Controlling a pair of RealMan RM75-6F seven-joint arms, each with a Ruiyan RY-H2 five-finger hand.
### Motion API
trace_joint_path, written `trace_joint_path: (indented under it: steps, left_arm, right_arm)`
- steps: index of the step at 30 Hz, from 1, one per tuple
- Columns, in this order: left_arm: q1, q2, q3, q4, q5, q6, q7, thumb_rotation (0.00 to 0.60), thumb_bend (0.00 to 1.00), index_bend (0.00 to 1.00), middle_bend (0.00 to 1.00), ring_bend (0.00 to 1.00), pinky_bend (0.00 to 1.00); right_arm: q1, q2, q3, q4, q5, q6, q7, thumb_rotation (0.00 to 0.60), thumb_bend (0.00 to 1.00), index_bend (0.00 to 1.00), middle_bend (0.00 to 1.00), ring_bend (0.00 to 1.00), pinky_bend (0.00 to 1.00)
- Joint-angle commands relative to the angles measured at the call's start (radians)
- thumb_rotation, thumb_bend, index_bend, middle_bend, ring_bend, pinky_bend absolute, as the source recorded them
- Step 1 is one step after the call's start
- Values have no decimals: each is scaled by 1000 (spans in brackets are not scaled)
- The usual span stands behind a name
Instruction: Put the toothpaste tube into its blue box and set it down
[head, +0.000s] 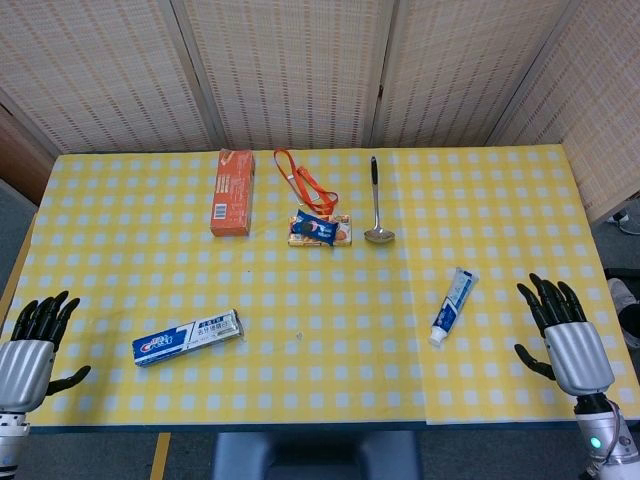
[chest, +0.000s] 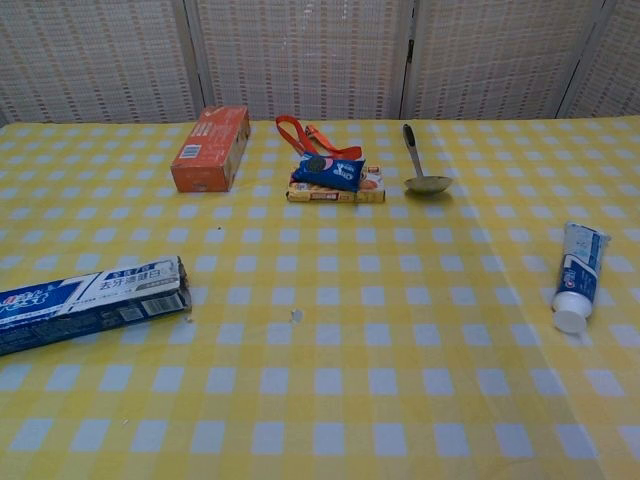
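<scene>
The toothpaste tube (head: 453, 305) (chest: 579, 272), white and blue with a white cap toward me, lies on the right side of the yellow checked table. The blue box (head: 188, 337) (chest: 90, 301) lies flat at the left front, its flap end open toward the middle. My left hand (head: 30, 345) hovers at the front left corner, fingers spread, holding nothing, a little left of the box. My right hand (head: 563, 330) is at the front right edge, fingers apart and empty, right of the tube. Neither hand shows in the chest view.
An orange carton (head: 232, 191) (chest: 210, 148) lies at the back left. An orange lanyard (head: 303, 182) trails onto a small snack packet (head: 319, 229) (chest: 335, 178) at the back centre. A metal ladle (head: 377, 203) (chest: 421, 165) lies beside it. Woven screens stand behind the table.
</scene>
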Motion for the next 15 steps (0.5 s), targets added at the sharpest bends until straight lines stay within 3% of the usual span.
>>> trace_joint_path:
  steps: [1,5,10,15]
  left_arm:
    - [-5,-21,-10,41,23,29,-30,600,169,17,51,3,0]
    - [-6,-42,-8,74,44,46,-59,600,170,50,72,13,5]
    - [10,-122,18,72,93,92,-98,600,186,151,192,113,120]
    - [-14,-166,51,21,116,21,-49,600,193,269,314,193,149]
  right_arm:
    - [5,-21,2,13,-8,3,-23,600,287,0,0,0,0]
    - [6,-25,-5,14,-16,1,-27,600,287,0,0,0,0]
    - [-19,-1,-23,-11,-49,49,-19,600,287,0,0,0,9]
    - [-31,1,-34,-12,-70,70,-21,600,287,0,0,0,46]
